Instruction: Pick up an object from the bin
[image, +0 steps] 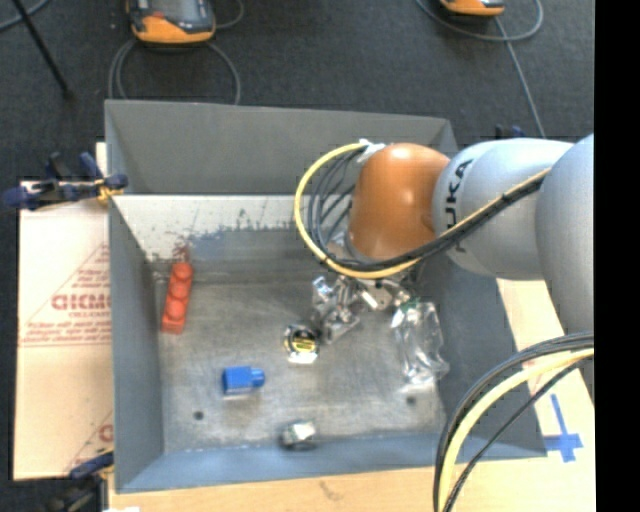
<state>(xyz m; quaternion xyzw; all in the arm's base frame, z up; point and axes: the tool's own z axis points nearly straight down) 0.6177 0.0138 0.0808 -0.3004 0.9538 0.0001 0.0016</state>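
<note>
Your gripper (326, 322) hangs low over the middle of the bin (135, 300). It comes in at a slant from under the orange cover (395, 200) on the wrist, so its tip leans away from the arm. You cannot tell whether the jaws are spread or closed, because the metal there tangles together under the wrist. The thing nearest them is a small black-and-yellow piece (300, 343). It lies on the floor just beyond the jaw tips, touching or very nearly so, and nothing shows it gripped. It probably makes the likeliest pick because it sits alone on bare floor, leaving the jaws room on both sides with no wall in the way. Behind the jaws, on the arm's side, a crumpled clear wrapper (420, 342) lies close by. It looks limp and slippery, so treat it as a poor grip and a snag risk if you swing back. A blue block (242, 379) lies further out past the small piece. A small grey thing (297, 434) lies near the front wall, well apart from the jaws. A red stack of blocks (177, 297) rests by the far side wall, furthest from the jaws, where the wall would crowd a grasp.
</note>
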